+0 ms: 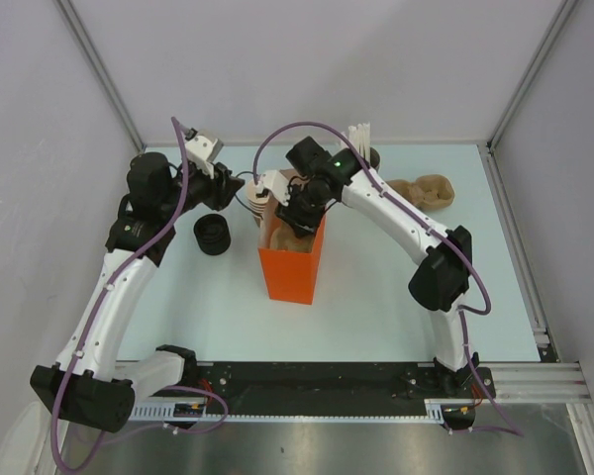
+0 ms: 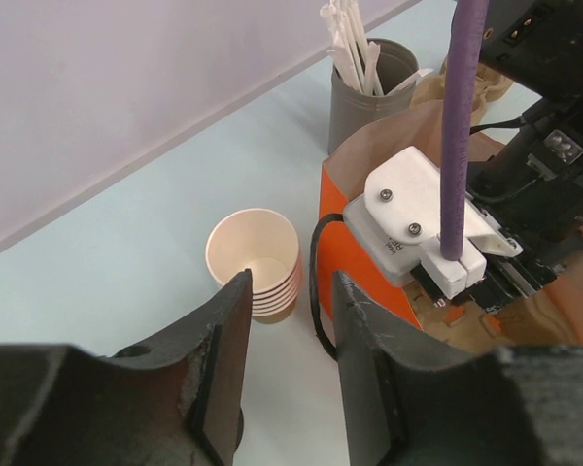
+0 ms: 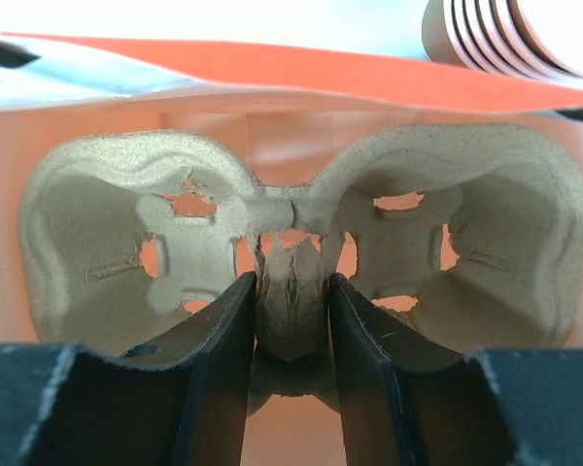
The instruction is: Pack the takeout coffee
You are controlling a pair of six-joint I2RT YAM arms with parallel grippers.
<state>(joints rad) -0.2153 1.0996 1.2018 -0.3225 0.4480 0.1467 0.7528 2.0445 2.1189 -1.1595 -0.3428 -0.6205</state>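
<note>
The lidded takeout coffee cup is out of view. The orange paper bag point(image 1: 292, 267) stands open mid-table; it also shows in the left wrist view point(image 2: 335, 209) and the right wrist view point(image 3: 272, 73). My right gripper point(image 1: 299, 213) reaches into the bag's mouth. In its wrist view it point(image 3: 290, 291) is shut on the centre ridge of a tan pulp cup carrier point(image 3: 107, 223) held inside the bag. My left gripper point(image 1: 240, 190) is open and empty just left of the bag. In its wrist view it point(image 2: 290, 282) hovers by the stack of lidless tan cups point(image 2: 257, 262).
A stack of black lids point(image 1: 213, 235) sits left of the bag. A grey holder with white straws point(image 2: 369, 87) stands behind the bag. More pulp carriers point(image 1: 426, 191) lie at the back right. The cup stack point(image 1: 262, 195) stands just left of the bag.
</note>
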